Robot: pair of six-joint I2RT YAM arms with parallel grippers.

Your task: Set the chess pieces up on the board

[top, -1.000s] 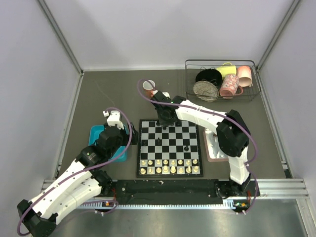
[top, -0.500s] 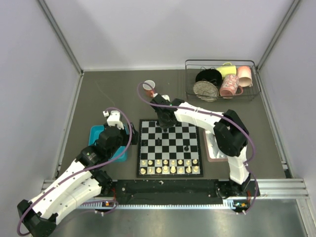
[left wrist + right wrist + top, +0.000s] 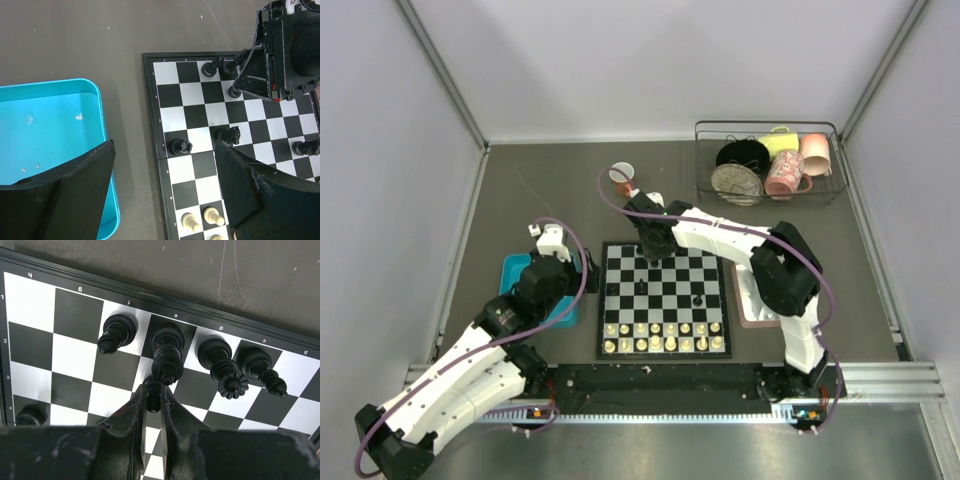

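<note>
Right gripper pinched shut on tiny glossy black chess piece over checkered black-and-white board, second row, just beside tall black back-row figure. Lower straight, centre on square, release gently. Left gripper wide open, empty.

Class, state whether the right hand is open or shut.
Shut on a black chess piece: in the right wrist view, the right hand has both fingers pinching it above the board.

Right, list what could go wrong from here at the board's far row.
1. The right hand pinches a small black piece almost against the tall black piece; opening could topple that one.
2. The crowned piece stands close beside, so one fall might take it down too.
</note>
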